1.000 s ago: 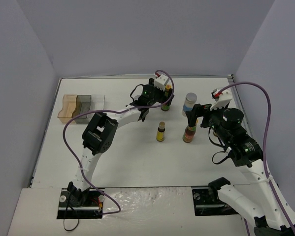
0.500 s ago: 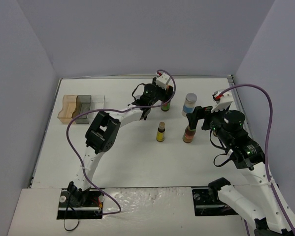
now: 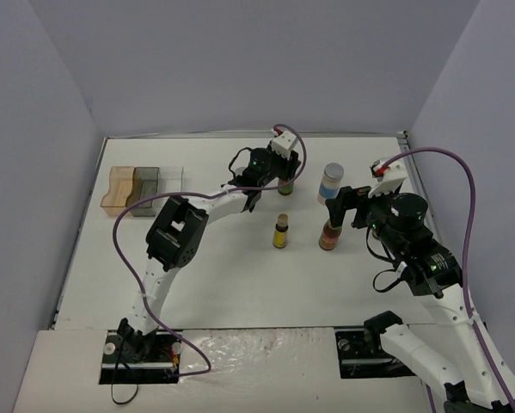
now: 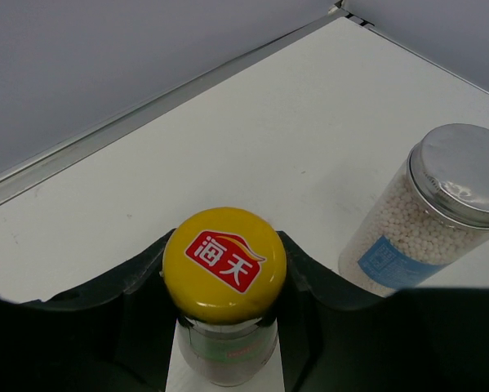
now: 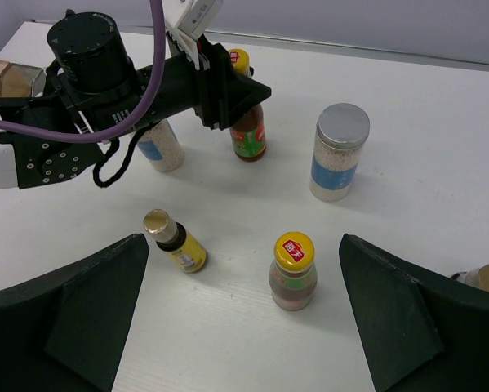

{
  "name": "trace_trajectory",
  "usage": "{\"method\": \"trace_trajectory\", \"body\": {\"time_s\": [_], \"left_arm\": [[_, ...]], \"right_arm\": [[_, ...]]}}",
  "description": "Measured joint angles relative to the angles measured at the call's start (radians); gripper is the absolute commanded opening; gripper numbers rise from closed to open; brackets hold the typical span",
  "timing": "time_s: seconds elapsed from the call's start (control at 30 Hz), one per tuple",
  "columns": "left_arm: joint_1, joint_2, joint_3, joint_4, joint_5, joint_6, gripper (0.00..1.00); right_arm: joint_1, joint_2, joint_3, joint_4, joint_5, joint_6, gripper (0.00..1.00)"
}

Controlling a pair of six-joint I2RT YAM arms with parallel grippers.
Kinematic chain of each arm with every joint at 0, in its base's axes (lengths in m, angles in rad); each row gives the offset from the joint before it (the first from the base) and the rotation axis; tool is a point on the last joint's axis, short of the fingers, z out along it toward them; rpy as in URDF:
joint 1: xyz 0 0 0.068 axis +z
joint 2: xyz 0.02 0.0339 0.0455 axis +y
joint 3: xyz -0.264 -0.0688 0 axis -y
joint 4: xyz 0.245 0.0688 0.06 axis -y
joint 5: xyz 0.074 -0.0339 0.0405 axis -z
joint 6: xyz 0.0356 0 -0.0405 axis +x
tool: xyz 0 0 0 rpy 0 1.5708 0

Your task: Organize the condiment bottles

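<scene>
Our right gripper (image 5: 242,245) is open wide. We see the red-label bottle (image 5: 293,273) standing on the table (image 5: 440,131) between its two fingers, not held. The tiny yellow bottle (image 5: 177,243) stands near it, to the left. Farther back, our left gripper (image 4: 224,253) hugs the green-label bottle (image 5: 249,139) by its sides. One white jar (image 5: 335,155) stands to its right, and another white jar (image 5: 161,147) to its left.

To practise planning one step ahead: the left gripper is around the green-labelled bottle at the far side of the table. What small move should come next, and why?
Probably a short, straight lift. The left gripper has its jaws hugging the green-labelled bottle on both sides. The bottle stands on the table close to a silver-lidded jar, so rising first should avoid a knock.
</scene>
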Motion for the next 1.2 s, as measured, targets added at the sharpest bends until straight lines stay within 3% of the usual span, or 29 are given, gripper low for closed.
{"method": "trace_trajectory", "body": {"time_s": [0.27,0.67,0.93,1.2], "left_arm": [[0.000,-0.095,-0.012,-0.080,-0.022,0.014,0.00],[0.039,-0.417,0.037,-0.259,-0.106,0.018,0.00],[0.269,-0.584,-0.004,-0.444,-0.153,-0.014,0.00],[0.609,-0.721,-0.223,-0.487,-0.191,-0.021,0.00]], "right_arm": [[0.000,-0.024,0.000,-0.001,0.000,-0.015,1.00],[0.000,-0.034,0.005,-0.002,-0.009,-0.019,1.00],[0.000,-0.017,0.019,-0.003,-0.032,-0.027,1.00],[0.000,0.042,0.021,0.001,-0.082,-0.041,1.00]]}}
